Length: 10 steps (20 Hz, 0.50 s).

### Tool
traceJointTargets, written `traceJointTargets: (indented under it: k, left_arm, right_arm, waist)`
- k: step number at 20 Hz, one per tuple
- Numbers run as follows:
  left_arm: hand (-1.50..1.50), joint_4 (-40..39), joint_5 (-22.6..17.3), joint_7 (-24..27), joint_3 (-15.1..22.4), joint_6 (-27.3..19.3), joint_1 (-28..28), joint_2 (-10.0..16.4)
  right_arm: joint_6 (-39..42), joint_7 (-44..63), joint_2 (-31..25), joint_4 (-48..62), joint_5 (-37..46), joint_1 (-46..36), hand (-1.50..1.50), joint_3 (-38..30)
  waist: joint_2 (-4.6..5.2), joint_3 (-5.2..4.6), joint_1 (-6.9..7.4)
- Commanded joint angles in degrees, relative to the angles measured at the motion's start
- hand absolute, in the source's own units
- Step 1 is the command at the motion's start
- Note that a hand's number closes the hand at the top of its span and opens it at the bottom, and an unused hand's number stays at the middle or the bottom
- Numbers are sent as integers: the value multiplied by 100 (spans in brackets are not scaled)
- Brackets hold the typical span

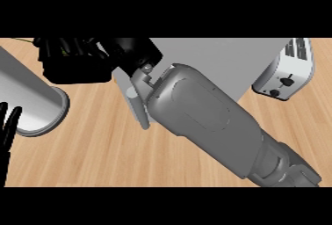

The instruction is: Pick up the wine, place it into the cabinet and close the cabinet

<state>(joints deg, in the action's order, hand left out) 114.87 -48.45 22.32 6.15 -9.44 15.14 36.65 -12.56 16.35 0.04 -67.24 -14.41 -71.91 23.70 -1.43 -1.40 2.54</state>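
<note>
The wine shows nowhere in the head view. My right forearm crosses the view from the lower right to the upper left. It ends in my right hand point(74, 66) at the top left, just left of the grey cabinet point(214, 55). A thin grey door panel point(135, 107) stands edge-on under the wrist, next to the hand. The forearm hides the cabinet's lower left part and whatever is inside. My left hand point(8, 129) rests open at the view's left edge, fingers up.
A silver toaster point(285, 70) stands at the right, beside the cabinet. A large grey cylinder point(32, 103) lies on the wooden counter point(97, 154) at the left, close to my left hand.
</note>
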Motion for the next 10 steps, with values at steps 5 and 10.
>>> traceJointTargets:
  k: [5, 10]
  left_arm:
    - [-150, 84, 6, -43, 20, 55, -40, -47]
    - [-150, 96, -2, -111, -76, 31, -28, 9]
  right_arm:
    - [17, -648, -652, 1152, 412, 258, 150, -210]
    - [87, -887, -597, 1327, 338, 295, 150, -291]
  waist:
    - [230, 128, -96]
    - [223, 132, -104]
